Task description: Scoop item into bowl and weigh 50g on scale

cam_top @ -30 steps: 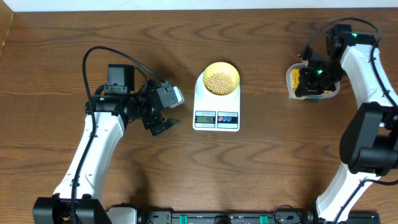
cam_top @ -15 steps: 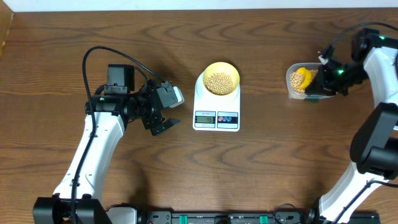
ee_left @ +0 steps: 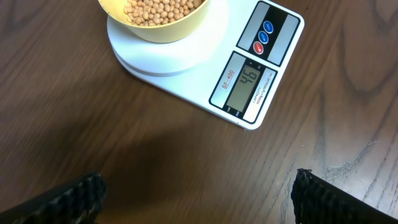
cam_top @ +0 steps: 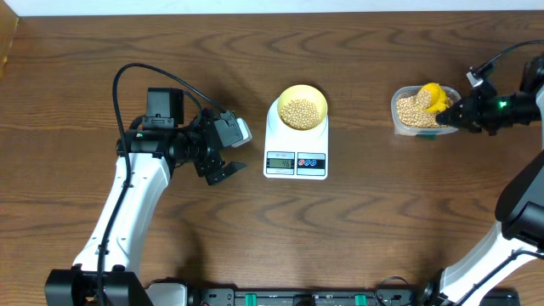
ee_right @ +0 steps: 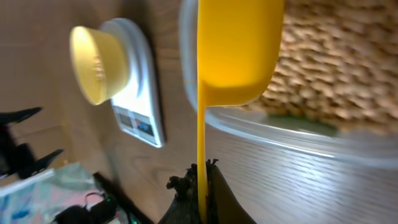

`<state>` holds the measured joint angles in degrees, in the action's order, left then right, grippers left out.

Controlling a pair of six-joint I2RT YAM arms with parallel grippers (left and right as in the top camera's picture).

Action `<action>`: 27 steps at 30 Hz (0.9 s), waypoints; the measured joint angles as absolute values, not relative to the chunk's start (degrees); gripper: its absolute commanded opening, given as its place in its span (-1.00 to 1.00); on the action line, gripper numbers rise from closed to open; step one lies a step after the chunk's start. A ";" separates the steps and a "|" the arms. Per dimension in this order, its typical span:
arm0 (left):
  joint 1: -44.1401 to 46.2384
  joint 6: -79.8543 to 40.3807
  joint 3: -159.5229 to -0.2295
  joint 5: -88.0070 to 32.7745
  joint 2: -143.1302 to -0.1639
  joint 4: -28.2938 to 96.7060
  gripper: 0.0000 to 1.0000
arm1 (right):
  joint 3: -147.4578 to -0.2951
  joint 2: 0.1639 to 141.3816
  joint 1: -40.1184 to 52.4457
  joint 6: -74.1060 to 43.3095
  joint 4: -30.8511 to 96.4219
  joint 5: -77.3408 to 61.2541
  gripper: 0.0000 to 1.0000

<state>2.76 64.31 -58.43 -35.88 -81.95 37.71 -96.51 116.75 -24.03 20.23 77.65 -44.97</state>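
A pale-yellow bowl (cam_top: 303, 108) holding tan beans (cam_top: 301, 111) stands on the white scale (cam_top: 297, 157); its display reads 46 in the left wrist view (ee_left: 248, 86), where the bowl (ee_left: 155, 25) shows at the top. My right gripper (cam_top: 466, 112) is shut on the handle of a bright yellow scoop (cam_top: 433, 95), whose head is in a clear tub (cam_top: 405, 126) of beans. In the right wrist view the scoop (ee_right: 236, 43) is over the tub's beans (ee_right: 323, 68), fingers (ee_right: 202, 177) clamped on its handle. My left gripper (cam_top: 223, 171) is open and empty, left of the scale.
The tub stands at the right of the wooden table (cam_top: 357, 229). The left arm's cable loops above its wrist (cam_top: 127, 76). The table's back edge runs along the top.
My right arm has swung out to the right. The scoop's head has moved from the tub's left side towards its upper right. The left arm, bowl and scale have not moved.
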 measured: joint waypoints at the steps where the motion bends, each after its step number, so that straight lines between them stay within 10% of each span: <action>1: 2.76 64.31 -58.43 -35.88 -81.97 37.71 0.95 | -96.51 116.75 -24.03 21.02 77.97 -46.13 -0.98; 27: 2.76 64.31 -58.43 -35.88 -81.95 37.71 0.95 | -96.57 116.75 -15.40 26.28 76.03 -61.23 -0.98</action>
